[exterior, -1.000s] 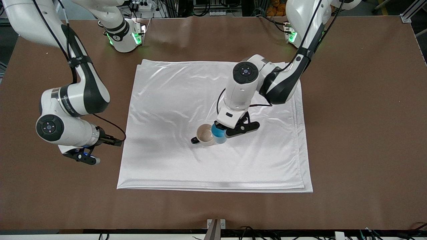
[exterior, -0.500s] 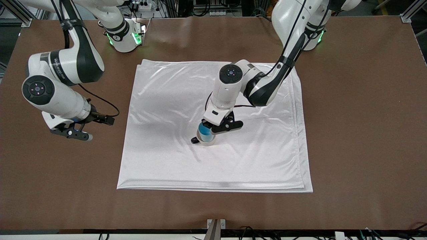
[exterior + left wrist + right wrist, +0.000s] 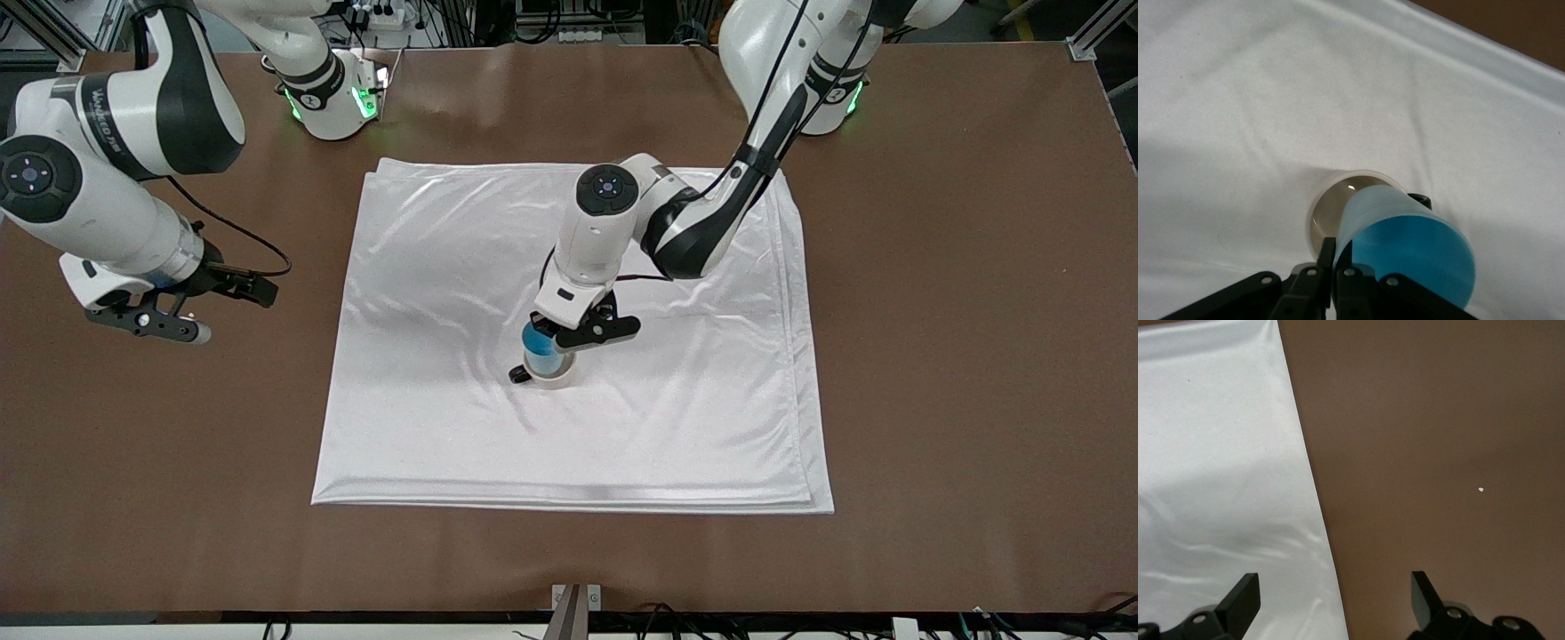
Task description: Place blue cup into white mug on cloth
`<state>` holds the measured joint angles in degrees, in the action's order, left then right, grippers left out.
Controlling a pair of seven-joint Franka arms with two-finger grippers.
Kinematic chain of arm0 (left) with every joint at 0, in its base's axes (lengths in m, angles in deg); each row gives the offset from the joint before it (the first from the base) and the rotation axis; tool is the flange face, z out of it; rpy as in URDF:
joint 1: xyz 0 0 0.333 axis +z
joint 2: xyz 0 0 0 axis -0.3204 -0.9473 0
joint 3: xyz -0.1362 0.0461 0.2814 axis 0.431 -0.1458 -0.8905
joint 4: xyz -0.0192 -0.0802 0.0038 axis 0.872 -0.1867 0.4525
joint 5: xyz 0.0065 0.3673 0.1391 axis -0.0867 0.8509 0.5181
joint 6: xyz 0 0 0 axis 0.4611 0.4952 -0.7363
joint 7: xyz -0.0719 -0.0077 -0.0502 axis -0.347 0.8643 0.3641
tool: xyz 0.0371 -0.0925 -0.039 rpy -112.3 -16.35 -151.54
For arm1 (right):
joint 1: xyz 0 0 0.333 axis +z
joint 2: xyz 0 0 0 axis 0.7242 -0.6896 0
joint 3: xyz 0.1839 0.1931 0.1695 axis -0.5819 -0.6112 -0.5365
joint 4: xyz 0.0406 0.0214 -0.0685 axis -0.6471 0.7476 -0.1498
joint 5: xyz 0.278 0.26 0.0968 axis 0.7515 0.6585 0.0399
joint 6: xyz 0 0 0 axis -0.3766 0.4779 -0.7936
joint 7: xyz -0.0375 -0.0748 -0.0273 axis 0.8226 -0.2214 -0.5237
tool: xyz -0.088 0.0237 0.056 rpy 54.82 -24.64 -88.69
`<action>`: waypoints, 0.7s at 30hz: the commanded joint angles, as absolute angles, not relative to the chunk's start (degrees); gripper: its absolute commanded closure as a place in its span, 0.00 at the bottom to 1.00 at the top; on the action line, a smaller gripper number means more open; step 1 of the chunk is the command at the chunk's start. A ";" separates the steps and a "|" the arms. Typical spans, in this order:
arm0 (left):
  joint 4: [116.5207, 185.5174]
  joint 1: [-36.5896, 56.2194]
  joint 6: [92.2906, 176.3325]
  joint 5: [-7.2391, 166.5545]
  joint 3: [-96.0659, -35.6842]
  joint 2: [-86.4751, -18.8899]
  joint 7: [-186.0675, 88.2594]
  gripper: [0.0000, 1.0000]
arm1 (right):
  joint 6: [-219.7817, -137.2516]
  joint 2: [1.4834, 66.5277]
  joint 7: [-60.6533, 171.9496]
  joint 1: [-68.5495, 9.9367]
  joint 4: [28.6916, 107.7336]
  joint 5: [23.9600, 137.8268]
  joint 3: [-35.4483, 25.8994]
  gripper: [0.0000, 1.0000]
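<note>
The blue cup [image 3: 539, 341] is pinched by its rim in my left gripper [image 3: 544, 338], directly over the white mug [image 3: 551, 377], which stands on the white cloth [image 3: 427, 267] with its black handle [image 3: 518, 374] showing. In the left wrist view the blue cup [image 3: 1408, 250] hangs over the mug's beige inside [image 3: 1335, 213], and my left gripper [image 3: 1335, 257] has its fingers shut on the cup's wall. My right gripper [image 3: 147, 322] is open and empty over the bare table near the cloth's edge; in the right wrist view my right gripper [image 3: 1335, 597] shows wide-spread fingers.
The brown table [image 3: 960, 356] surrounds the cloth on all sides. In the right wrist view the cloth's edge [image 3: 1305, 453] runs beside bare table [image 3: 1438, 420]. The arm bases stand along the table's edge farthest from the front camera.
My left gripper carried the blue cup from beside the mug to over it. My right arm drew back away from the cloth toward its base.
</note>
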<state>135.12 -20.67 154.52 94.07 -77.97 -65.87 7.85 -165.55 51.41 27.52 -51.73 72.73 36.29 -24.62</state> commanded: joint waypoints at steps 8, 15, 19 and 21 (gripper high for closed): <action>135.42 -21.56 154.61 94.71 -78.58 -66.26 9.51 1.00 | -165.38 54.48 32.15 -52.29 72.29 37.90 -25.34 0.00; 135.42 -21.48 154.52 94.71 -78.66 -66.26 9.68 0.20 | -164.42 55.10 36.90 -52.29 70.45 37.90 -25.34 0.00; 135.42 -21.65 154.26 94.98 -78.75 -66.09 9.68 0.00 | -162.65 55.01 39.53 -52.64 68.51 38.07 -24.82 0.00; 135.42 -21.65 153.65 95.15 -79.01 -65.56 9.68 0.00 | -162.04 55.27 41.38 -52.65 68.24 38.77 -24.20 0.00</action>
